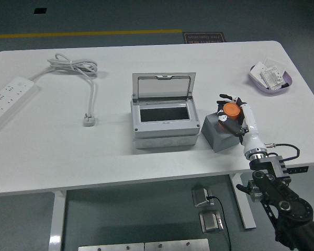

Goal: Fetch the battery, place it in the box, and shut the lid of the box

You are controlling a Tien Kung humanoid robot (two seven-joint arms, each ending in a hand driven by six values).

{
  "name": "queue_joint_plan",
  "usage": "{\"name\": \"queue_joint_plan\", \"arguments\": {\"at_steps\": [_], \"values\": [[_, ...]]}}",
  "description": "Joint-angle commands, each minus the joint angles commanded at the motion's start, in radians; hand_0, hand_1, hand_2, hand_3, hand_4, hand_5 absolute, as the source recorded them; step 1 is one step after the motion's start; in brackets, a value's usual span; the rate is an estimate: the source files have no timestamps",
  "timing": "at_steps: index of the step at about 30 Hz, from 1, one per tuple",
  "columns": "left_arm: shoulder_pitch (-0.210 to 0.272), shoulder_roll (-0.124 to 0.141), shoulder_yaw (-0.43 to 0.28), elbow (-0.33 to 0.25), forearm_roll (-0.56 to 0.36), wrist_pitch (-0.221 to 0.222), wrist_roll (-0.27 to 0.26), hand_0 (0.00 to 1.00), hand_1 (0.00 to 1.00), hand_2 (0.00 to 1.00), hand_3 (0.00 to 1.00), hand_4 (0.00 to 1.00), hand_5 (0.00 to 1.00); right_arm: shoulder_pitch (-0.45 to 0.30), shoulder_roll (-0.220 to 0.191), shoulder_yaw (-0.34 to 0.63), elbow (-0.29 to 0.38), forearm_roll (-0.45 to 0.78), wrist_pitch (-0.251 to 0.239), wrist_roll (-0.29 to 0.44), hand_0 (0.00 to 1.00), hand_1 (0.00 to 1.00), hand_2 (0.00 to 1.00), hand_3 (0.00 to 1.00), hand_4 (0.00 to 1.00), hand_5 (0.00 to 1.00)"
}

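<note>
Battery (231,109), orange-capped, sits atop the grey holder block (218,134) just right of the box (163,121), whose lid (163,87) stands open. The right hand (231,116) has its fingers curled around the battery, apparently gripping it. Lift straight up to clear the block, then carry left over the open compartment. The fingers hide the battery's body. The counter (68,157) shows only 1 arm.
</note>
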Motion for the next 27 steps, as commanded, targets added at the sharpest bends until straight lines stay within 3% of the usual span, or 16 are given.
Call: {"name": "queue_joint_plan", "arguments": {"at_steps": [5, 6, 11, 12, 17, 18, 23, 24, 27], "values": [[0.000, 0.000, 0.001, 0.000, -0.001, 0.000, -0.001, 0.694, 0.682, 0.656, 0.714, 0.670, 0.328, 0.002, -0.001, -0.001, 0.003, 0.009, 0.004, -0.005, 0.575, 0.587, 0.515, 0.525, 0.002, 0.118], [0.000, 0.000, 0.001, 0.000, -0.001, 0.000, -0.001, 0.694, 0.684, 0.656, 0.715, 0.670, 0.329, 0.002, -0.001, -0.001, 0.004, 0.011, 0.005, -0.006, 0.565, 0.552, 0.484, 0.446, 0.002, 0.019], [0.000, 0.000, 0.001, 0.000, -0.002, 0.001, -0.002, 0.694, 0.684, 0.656, 0.715, 0.670, 0.329, 0.005, -0.003, -0.004, 0.010, 0.023, 0.004, -0.005, 0.565, 0.552, 0.484, 0.446, 0.002, 0.019], [0.000, 0.000, 0.002, 0.000, -0.003, 0.001, -0.002, 0.694, 0.683, 0.657, 0.715, 0.670, 0.329, 0.006, -0.003, -0.004, 0.011, 0.025, 0.004, -0.004, 0.539, 0.504, 0.445, 0.338, 0.002, 0.002], [0.001, 0.000, 0.002, 0.000, -0.003, 0.002, -0.003, 0.694, 0.683, 0.657, 0.715, 0.670, 0.329, 0.012, -0.006, -0.004, 0.014, 0.033, -0.005, 0.005, 0.539, 0.504, 0.445, 0.338, 0.002, 0.002], [0.001, 0.000, 0.001, 0.000, -0.003, 0.002, -0.003, 0.694, 0.683, 0.657, 0.715, 0.671, 0.330, 0.013, -0.006, -0.004, 0.015, 0.033, -0.008, 0.007, 0.490, 0.427, 0.370, 0.274, 0.002, 0.002], [0.002, 0.000, 0.002, 0.000, -0.005, 0.003, -0.003, 0.694, 0.683, 0.657, 0.715, 0.671, 0.330, 0.017, -0.012, 0.003, 0.022, 0.029, -0.021, 0.013, 0.490, 0.427, 0.370, 0.274, 0.002, 0.002], [0.002, 0.000, 0.003, 0.000, -0.005, 0.003, -0.003, 0.694, 0.683, 0.657, 0.716, 0.671, 0.329, 0.019, -0.013, 0.005, 0.024, 0.027, -0.024, 0.013, 0.462, 0.373, 0.298, 0.238, 0.002, 0.002], [0.002, 0.000, 0.002, 0.000, -0.005, 0.004, -0.003, 0.694, 0.683, 0.657, 0.716, 0.671, 0.329, 0.026, -0.017, 0.009, 0.031, 0.009, -0.036, 0.009, 0.462, 0.373, 0.298, 0.238, 0.002, 0.002]]}}
